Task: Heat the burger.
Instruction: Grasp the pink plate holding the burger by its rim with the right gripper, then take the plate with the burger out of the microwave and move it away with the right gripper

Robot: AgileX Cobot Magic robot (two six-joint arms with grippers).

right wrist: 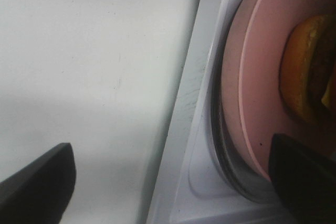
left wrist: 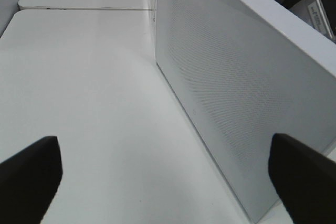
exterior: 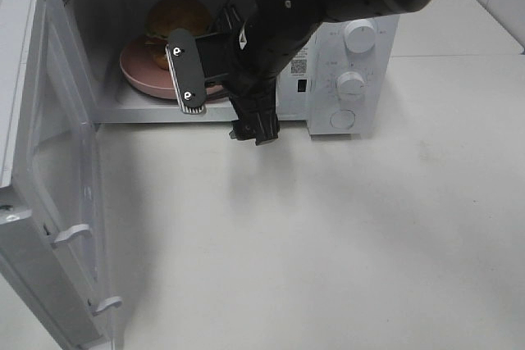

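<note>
Resting on a pink plate (exterior: 135, 71) inside the open microwave (exterior: 361, 63), the burger (exterior: 176, 18); right gripper (exterior: 187, 75) spread wide at the doorway, left gripper (left wrist: 168, 171) likewise wide.

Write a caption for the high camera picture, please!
Burger on pink plate sits inside the open microwave; right gripper open at its doorway.

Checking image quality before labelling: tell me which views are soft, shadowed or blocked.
Exterior high: sharp, but the right arm blocks part of the microwave opening. Right wrist: close and soft; plate and burger blurred. Left wrist: even light, dark blurred jaws.
</note>
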